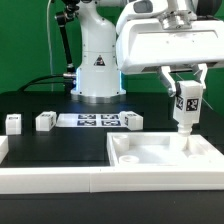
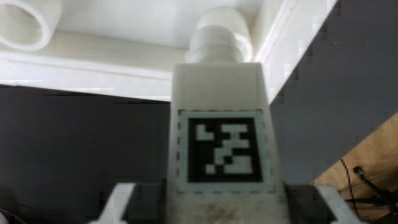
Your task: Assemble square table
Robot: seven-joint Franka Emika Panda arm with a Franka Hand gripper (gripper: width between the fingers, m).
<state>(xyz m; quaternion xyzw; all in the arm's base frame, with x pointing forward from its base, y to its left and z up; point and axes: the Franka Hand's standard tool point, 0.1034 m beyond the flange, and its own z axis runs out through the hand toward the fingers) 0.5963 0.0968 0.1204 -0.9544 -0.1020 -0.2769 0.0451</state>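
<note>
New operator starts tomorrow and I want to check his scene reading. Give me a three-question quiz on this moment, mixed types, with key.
1. What does the gripper hold? A) a leg B) a screwdriver C) nothing
2. True or false: the held leg lies flat on its side.
3. Besides it, how many lie loose on the black table?

Key: 1 A. 2 false: it stands upright above a corner of the tabletop. 3 three legs.
</note>
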